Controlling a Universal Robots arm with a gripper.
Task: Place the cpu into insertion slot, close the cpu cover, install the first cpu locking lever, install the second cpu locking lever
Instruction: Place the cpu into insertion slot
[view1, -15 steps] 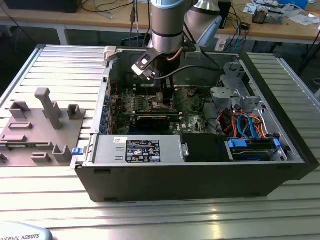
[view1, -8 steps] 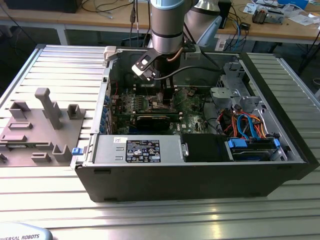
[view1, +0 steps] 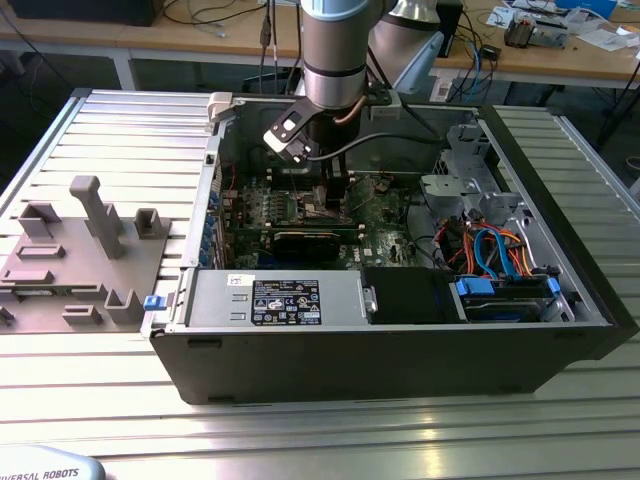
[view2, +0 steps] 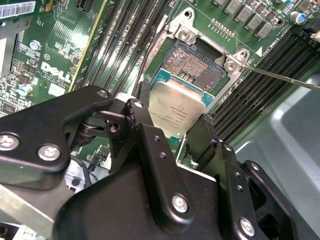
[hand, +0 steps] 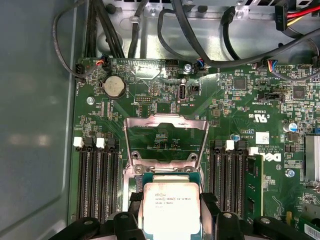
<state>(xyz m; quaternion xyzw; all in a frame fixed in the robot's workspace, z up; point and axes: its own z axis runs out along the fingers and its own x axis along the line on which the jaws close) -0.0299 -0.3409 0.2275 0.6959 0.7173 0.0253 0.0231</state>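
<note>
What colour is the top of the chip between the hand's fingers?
Silver-grey metal on the chip, shown best in the first wrist view.

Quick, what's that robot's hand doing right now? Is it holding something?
The hand is shut on the cpu, gripping two opposite edges, at the insertion slot; the cpu cover stands open.

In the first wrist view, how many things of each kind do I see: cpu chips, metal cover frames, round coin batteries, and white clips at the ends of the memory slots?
Silver-grey square cpu chip: 1
Silvery metal cpu cover frame, standing open: 1
Round silver coin battery: 1
White clips at the memory slot ends: 4
Total: 7
</note>
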